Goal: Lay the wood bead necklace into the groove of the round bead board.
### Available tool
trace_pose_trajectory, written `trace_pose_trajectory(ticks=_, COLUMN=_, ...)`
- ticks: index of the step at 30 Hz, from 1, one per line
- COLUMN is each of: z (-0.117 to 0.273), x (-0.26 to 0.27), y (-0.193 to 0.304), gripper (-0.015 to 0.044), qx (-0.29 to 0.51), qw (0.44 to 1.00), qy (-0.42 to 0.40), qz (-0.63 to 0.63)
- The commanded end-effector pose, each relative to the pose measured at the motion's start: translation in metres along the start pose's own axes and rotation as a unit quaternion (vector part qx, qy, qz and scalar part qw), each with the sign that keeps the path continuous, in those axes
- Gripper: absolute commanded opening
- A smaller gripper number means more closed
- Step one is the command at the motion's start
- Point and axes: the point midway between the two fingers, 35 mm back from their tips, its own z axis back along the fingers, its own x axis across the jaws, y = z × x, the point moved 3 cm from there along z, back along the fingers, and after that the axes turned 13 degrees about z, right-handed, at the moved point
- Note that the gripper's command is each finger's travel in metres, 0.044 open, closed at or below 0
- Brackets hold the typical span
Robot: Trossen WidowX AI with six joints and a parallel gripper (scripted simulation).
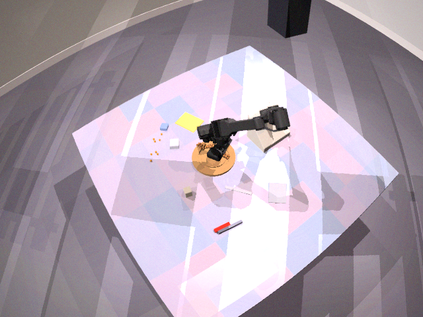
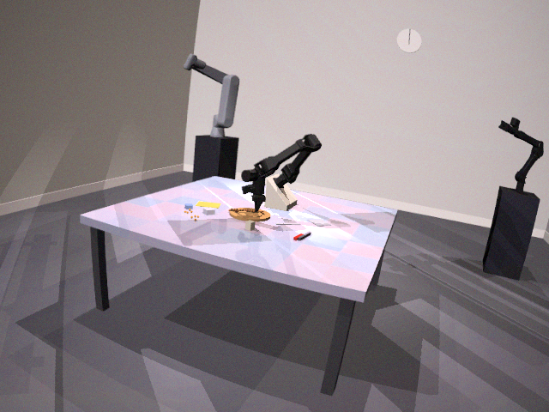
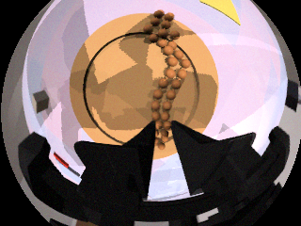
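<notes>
The round wooden bead board (image 1: 205,169) (image 2: 250,215) (image 3: 79,89) lies on the table, a thin dark circle marking its face. The brown wood bead necklace (image 1: 205,146) (image 3: 170,73) lies bunched in a double row across one side of the board. It crosses the circle instead of following it, and its far end reaches the board's rim. My gripper (image 1: 214,158) (image 2: 256,210) (image 3: 164,124) points down at the board, its narrowed fingertips on either side of the necklace's near end. It looks shut on those beads. The top view hides the fingertips behind the wrist.
Near the board are a white block (image 1: 174,143), a blue block (image 1: 164,126), a yellow sheet (image 1: 189,121), several small orange beads (image 1: 154,139), a tan cube (image 1: 187,191), a thin white stick (image 1: 242,191), a pale square (image 1: 277,193) and a red and grey marker (image 1: 222,226).
</notes>
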Motion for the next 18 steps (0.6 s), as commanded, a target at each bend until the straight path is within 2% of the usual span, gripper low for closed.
trace_pose_trajectory(ticks=1, z=0.004, x=-0.001, y=0.001, gripper=0.0000, qx=0.002, qw=1.000, qy=0.000, qz=-0.001)
trace_pose_trajectory(ticks=18, z=0.006, x=-0.011, y=0.003, gripper=0.0000, qx=0.003, qw=1.000, qy=0.000, qz=-0.003)
